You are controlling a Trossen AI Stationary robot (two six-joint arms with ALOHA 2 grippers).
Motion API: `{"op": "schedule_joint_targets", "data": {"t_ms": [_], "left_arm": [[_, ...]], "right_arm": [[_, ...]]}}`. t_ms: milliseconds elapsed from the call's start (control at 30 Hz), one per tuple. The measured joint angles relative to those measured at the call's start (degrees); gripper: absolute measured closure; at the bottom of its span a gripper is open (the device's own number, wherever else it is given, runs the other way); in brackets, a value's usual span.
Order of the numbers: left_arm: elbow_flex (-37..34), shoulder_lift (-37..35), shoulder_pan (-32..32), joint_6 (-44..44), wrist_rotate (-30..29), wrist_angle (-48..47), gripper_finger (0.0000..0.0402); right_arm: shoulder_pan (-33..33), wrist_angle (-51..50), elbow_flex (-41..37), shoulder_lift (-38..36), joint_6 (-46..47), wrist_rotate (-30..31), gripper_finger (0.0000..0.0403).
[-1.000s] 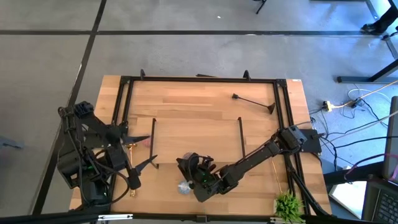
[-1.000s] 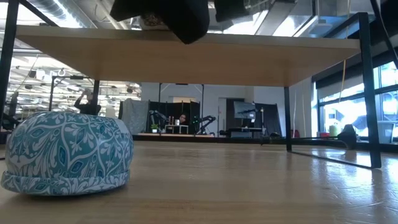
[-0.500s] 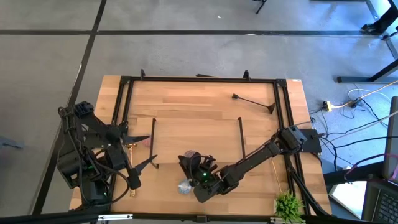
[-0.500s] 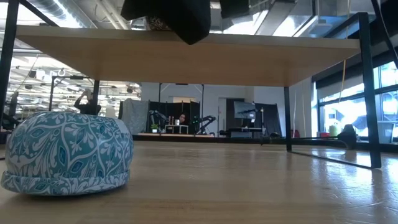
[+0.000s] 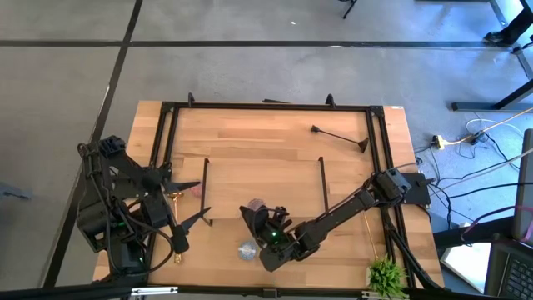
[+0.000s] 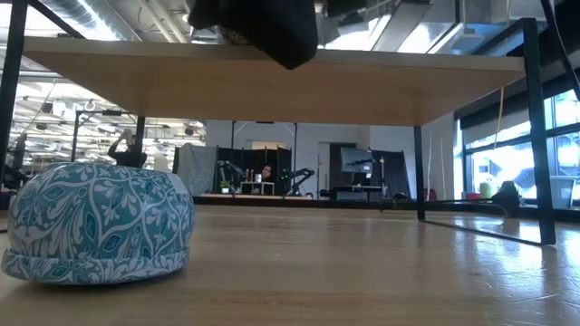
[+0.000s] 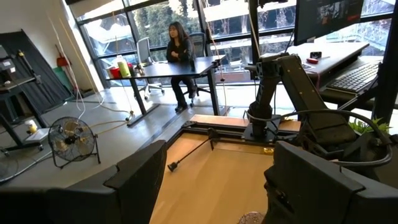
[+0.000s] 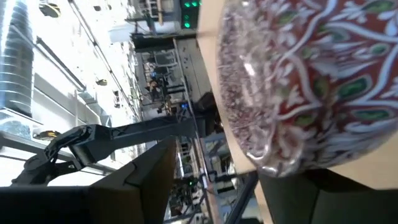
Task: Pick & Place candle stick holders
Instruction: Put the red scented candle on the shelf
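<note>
Beside a squat glittery mauve round with red-green pattern, your right gripper hovers by the board's front edge. Low view adds the teal-patterned blue round. Left gripper gapes wide.

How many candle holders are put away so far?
One looks placed so far. The right pincer is open beside a glittery mauve round holder on the raised board. The pale blue patterned round and the slim black stem lie waiting; the left pincer waits open.
</note>
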Motion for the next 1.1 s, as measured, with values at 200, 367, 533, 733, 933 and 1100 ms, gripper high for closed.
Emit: {"op": "schedule_joint_targets", "data": {"t_ms": [200,367,533,733,933,1100], "left_arm": [[0.00,0.00,0.00,0.00,0.10,0.01,0.0107],[0.00,0.00,0.00,-0.03,0.25,0.01,0.0107],[0.00,0.00,0.00,-0.03,0.32,0.01,0.0107],[0.00,0.00,0.00,-0.02,0.36,0.01,0.0107],[0.00,0.00,-0.08,-0.08,1.21,0.01,0.0107],[0.00,0.00,-0.09,-0.15,3.57,0.01,0.0107]], "right_arm": [[-0.33,0.00,0.00,0.00,-2.59,0.42,0.0192],[-0.33,1.50,0.02,0.00,-6.66,0.08,0.0204],[-0.33,9.85,0.02,0.00,-19.27,0.04,0.0208],[-0.46,25.19,0.02,0.00,-41.38,-1.75,0.0208],[-0.92,37.61,0.02,0.00,-63.44,-11.70,0.0208],[-0.87,41.59,0.02,0.02,-74.21,-16.49,0.0208]]}}
